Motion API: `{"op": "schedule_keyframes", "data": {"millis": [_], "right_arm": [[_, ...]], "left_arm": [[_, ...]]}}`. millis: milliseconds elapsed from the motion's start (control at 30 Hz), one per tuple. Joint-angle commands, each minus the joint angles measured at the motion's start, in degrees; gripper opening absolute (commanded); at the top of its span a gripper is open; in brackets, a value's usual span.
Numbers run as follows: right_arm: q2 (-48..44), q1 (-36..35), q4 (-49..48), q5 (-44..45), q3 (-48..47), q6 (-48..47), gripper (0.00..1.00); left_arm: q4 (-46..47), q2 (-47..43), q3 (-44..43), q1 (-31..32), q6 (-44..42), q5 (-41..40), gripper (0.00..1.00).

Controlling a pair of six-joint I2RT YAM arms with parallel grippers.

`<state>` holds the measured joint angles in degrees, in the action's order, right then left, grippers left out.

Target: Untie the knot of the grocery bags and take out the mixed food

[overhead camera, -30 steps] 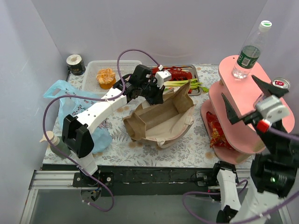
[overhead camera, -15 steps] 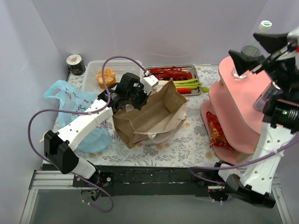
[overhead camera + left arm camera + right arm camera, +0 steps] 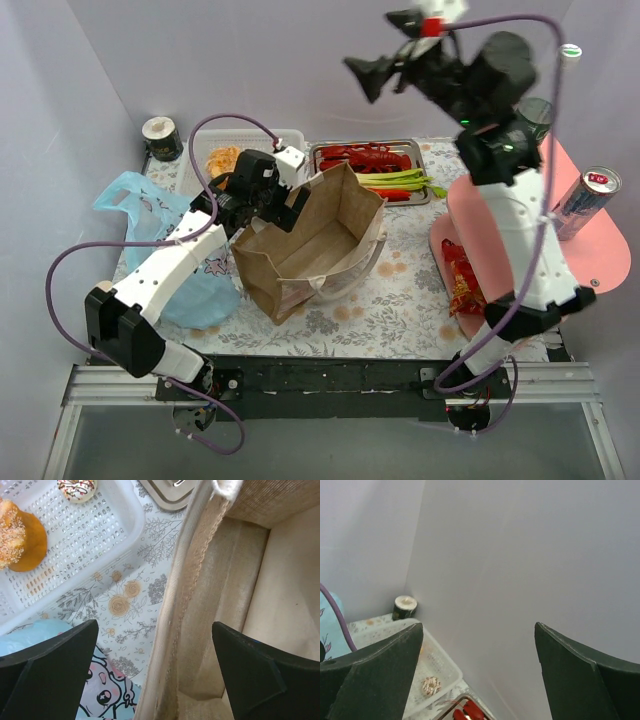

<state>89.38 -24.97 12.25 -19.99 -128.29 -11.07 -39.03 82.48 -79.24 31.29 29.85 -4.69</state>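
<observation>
Straddling brown paper bag wall at 9 o'clock with spread left gripper; poising right gripper spread, empty, at 1 o'clock. Emptying stage, probably; next, drawing back.

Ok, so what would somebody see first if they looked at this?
Probably the right arm, sticking up high over the back of the table with its jaws wide open on nothing. Next, the brown paper bag standing open mid-table, the left arm's open jaws straddling its rim. Then the red lobster on the metal tray behind it.
</observation>
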Motion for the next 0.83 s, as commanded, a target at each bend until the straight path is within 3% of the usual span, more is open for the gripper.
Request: {"op": "schedule_keyframes", "data": {"millis": [0, 167, 233, 333, 533, 800], "right_arm": [[9.0, -12.4, 15.9, 16.0, -7.3, -15.0, 0.98], [3.3, -13.8, 18.4, 22.2, 8.8, -7.8, 0.98], [1.6, -13.8, 20.7, 27.9, 12.5, 0.6, 0.98], [0.1, -13.8, 30.4, 31.0, 15.3, 7.6, 0.98], [0.1, -13.8, 45.0, 36.9, 11.7, 8.9, 0.98], [-2.8, -13.8, 40.5, 41.6, 13.8, 4.0, 0.98]], "left_arm": [[0.5, -5.0, -3.4, 0.1, -0.9, 2.7, 0.98], [4.3, -4.9, -5.9, -1.1, -1.5, -7.2, 0.98], [7.4, -5.6, -4.0, -2.2, -3.6, -11.9, 0.98], [10.2, -5.6, -1.1, -3.7, -3.6, -15.0, 0.98], [10.3, -1.1, -2.8, -10.1, 2.4, -9.7, 0.98], [10.0, 6.0, -8.8, -10.7, 6.3, -5.2, 0.98]]}}
